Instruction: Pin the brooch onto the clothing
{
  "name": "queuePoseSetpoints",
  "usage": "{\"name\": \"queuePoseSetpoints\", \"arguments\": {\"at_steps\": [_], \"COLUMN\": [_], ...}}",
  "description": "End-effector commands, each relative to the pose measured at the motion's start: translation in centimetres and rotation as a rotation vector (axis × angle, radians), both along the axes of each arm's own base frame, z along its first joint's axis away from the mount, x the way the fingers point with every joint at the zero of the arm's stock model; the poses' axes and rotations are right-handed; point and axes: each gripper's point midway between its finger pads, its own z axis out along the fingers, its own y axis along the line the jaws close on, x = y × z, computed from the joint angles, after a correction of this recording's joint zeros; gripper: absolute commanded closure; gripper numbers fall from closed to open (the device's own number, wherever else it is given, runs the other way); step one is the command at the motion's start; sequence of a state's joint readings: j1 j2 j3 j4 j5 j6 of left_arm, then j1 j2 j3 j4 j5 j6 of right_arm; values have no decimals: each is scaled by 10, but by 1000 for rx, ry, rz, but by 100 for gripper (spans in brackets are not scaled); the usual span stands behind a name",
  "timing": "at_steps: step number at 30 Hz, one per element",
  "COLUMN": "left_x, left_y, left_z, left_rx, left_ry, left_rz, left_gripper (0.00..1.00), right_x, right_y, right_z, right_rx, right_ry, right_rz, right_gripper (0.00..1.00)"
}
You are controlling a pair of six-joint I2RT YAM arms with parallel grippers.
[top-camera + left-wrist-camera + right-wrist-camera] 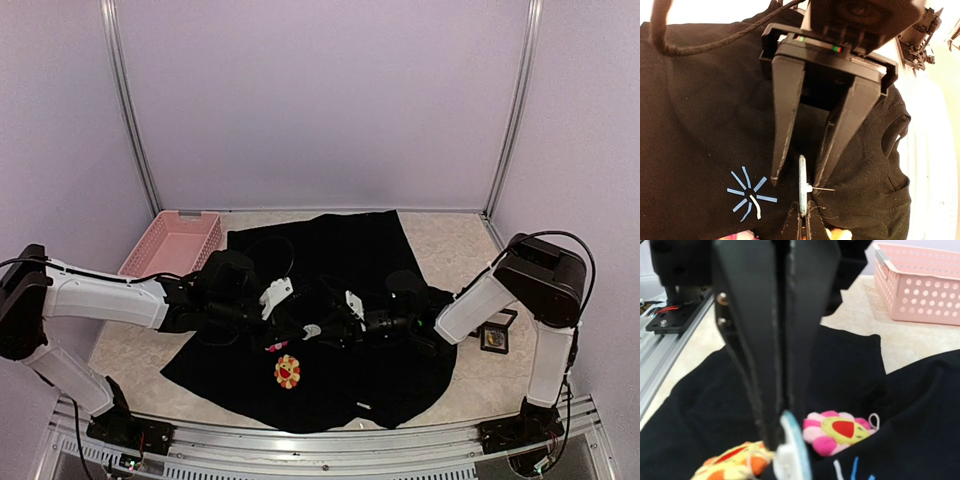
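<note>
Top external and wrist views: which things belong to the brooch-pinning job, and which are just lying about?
In the job: brooch; black T-shirt; left tool, gripping the brooch; right tool, open around it.
Lying about: pink basket; small dark object by the right arm's base.

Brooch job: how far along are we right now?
Done: shirt laid out on the table; brooch picked up, left gripper shut on its edge. In hand: brooch held edge-on above the shirt near the blue starburst, bare pin pointing sideways, right gripper open with a jaw on each side of it. To do: pin shows no fabric on it, so piercing and fastening remain.
</note>
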State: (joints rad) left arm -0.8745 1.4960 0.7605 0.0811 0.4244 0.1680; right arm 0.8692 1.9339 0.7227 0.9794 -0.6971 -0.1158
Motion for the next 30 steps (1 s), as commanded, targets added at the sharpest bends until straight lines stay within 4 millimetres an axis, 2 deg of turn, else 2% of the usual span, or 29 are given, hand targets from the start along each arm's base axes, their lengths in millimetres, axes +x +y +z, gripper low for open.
{"name": "queuePoseSetpoints", "arguments": {"at_steps": [1,12,19,30], "left_x": [-5,-12,-18,-23], "left_y": [-5,-8,-12,-15], "left_z": [18,13,11,5], "left_rx": [-56,-22,-9,15], "left_ry": [-42,-59,-75,-78], "left_rz": [-51,-87,-107,-130], "left_gripper": [100,100,100,100], "right_x": [7,14,25,45], "right_y": [4,6,11,15], "right_z": [-5,10,4,9], "right_rx": [-14,17,-27,-43], "right_ry": [3,62,119,294], "right_rz": [7,24,4,-44], "right_gripper": [75,81,80,79]}}
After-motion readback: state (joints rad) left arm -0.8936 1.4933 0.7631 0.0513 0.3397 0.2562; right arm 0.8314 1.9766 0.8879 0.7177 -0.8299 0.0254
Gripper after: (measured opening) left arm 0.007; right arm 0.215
